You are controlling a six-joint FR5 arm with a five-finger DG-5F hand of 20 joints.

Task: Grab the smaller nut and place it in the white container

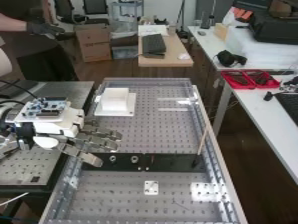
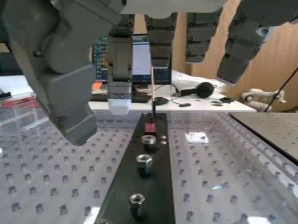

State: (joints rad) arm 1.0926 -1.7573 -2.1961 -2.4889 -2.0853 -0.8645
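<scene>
While the dark-grey hand [image 1: 93, 142] is hanging unclenched, silver hex nuts [image 2: 144, 160] are standing nearby. A boxy white container [image 1: 115, 101] is sitting beyond.

In the high view we get bright indoor light, strongest on the white bench [image 1: 256, 112] at the right of the frame and on the white square container [image 1: 115, 98] at upper centre left. The brown floor [image 1: 233, 155] between benches falls into deep shade. We see hard white glare at lower right on the clear, perforated panel [image 1: 166, 135], with paler streaks towards its far end. Light glints along the grey metallic hand [image 1: 100, 139].

In the wrist view, the hand [image 2: 63, 75] looks dark against the lit tan wall [image 2: 266, 65]. Silver hexagonal nuts [image 2: 144, 160] carry small highlights above the black strip [image 2: 156, 185], and white reflections flank it. We cannot place the light source.
</scene>
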